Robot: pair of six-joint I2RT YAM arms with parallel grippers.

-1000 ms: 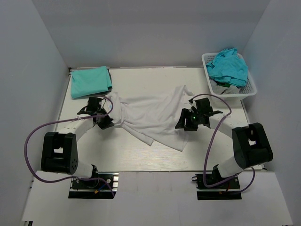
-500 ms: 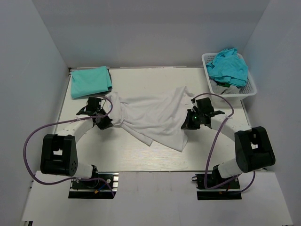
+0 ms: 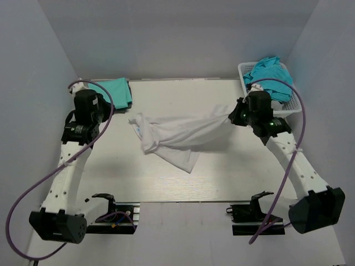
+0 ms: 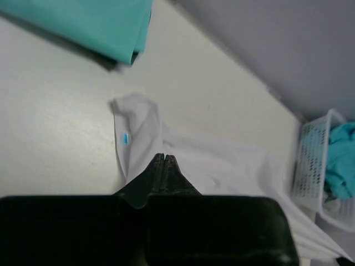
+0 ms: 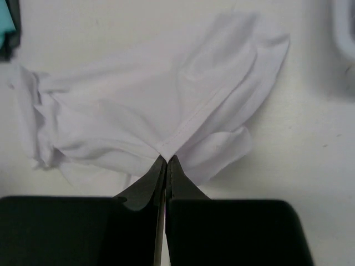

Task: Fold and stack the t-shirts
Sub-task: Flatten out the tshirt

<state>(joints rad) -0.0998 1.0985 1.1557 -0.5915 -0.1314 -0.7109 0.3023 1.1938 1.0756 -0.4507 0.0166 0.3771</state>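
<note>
We have our right gripper [image 5: 166, 160] clamped on a seam of the white t-shirt [image 5: 166, 100], which trails from 3 o'clock toward 9 over the tabletop [image 3: 166, 183]. Our left gripper [image 4: 164, 159] is closed on nothing, so that single thin pinch may slip and drop the cloth.

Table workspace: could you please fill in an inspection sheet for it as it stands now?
Surface: pale table, no stains seen.
Job's things: white t-shirt bunched, its right end lifted; folded teal t-shirt far left; teal t-shirts heaped in the basket.
Clutter: nothing seen.
End effectors: left end effector shut, apparently empty; right end effector shut on the white t-shirt.
Cables: purple cables hang in loose loops.
Surroundings: plain grey walls.
</note>
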